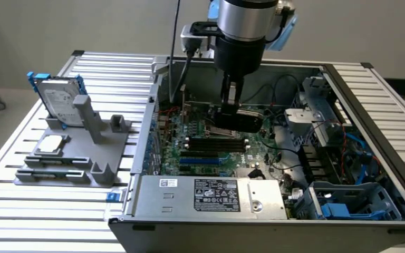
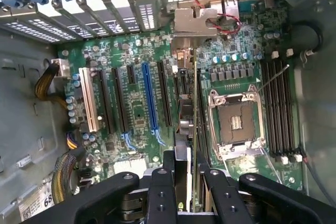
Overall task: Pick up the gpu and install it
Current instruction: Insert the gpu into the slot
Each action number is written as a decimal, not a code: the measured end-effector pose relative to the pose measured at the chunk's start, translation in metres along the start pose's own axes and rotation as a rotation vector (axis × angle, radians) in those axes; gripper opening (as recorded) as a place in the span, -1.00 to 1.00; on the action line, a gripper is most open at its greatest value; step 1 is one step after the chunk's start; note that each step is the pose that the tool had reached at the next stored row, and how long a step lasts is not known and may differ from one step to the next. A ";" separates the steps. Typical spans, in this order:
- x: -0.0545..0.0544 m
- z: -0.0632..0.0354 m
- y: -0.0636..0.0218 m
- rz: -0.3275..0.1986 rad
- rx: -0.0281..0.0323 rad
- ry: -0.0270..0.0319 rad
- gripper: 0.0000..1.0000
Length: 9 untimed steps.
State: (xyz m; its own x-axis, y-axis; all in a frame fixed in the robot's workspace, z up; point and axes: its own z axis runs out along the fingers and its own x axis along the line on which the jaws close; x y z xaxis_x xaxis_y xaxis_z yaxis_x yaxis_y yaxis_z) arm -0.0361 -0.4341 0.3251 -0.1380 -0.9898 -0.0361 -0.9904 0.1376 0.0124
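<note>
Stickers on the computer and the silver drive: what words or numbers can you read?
Big sticker on the grey box: too small to read.
Small white sticker beside it: too small to read.
Label on the silver drive: too blurred to read.
Corner sticker in the wrist view: looks like "68", rest cut off.

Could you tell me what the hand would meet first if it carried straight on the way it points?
Probably the motherboard: the hand, shut on the gpu, points down at it, so the gpu's edge would land first, near the CPU socket. Depth is unclear.
</note>
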 end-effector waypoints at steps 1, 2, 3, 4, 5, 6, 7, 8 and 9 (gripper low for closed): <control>0.002 0.0000 0.0005 -0.004 -0.0002 0.0001 -0.47; 0.004 0.0000 0.0011 -0.007 -0.0004 -0.0001 -0.47; 0.006 0.0001 0.0017 -0.009 -0.0005 -0.0005 -0.47; 0.008 0.0002 0.0023 -0.011 -0.0006 -0.0008 -0.47; 0.010 0.0003 0.0025 -0.015 -0.0008 -0.0010 -0.47; 0.011 0.0004 0.0025 -0.023 -0.0011 -0.0010 -0.47; 0.011 0.0006 0.0026 -0.036 -0.0016 -0.0009 -0.47; 0.011 0.0009 0.0025 -0.050 -0.0021 -0.0007 -0.47; 0.011 0.0013 0.0026 -0.064 -0.0026 -0.0005 -0.47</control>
State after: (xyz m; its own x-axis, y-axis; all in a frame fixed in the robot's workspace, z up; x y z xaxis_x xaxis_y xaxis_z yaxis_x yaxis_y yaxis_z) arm -0.0402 -0.4447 0.3234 -0.0740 -0.9966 -0.0375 -0.9972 0.0736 0.0126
